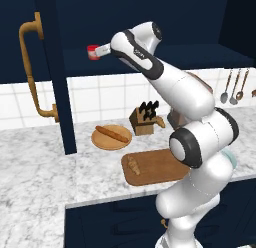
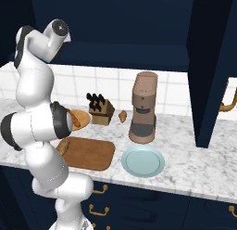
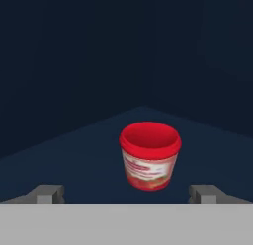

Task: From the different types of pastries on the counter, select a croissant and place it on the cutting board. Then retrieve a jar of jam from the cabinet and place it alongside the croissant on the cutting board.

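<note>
Jam jar [image 3: 149,156] stands upright on the dark cabinet shelf [image 3: 79,160], ahead of the gripper [image 3: 128,193] and right of centre between its jaws, which are spread wide and hold nothing. Neither fingertip [image 3: 47,193] touches the jar. Below the jar, the croissant [image 1: 133,164] lies on the board [image 1: 155,167].

A rendered home kitchen. A veined marble counter [image 1: 45,172] runs over dark navy fronts with brass pulls, backed by white wall tiles [image 1: 100,97]. Navy wall cabinets hang above, one door [image 1: 55,72] open with a long curved brass handle [image 1: 31,67]. On the counter stand a knife block [image 2: 101,109], a brown coffee machine [image 2: 143,108] at three o'clock of it, and a cutting board [image 2: 88,153]. Ladles and spoons [image 1: 234,87] hang at the wall.
</note>
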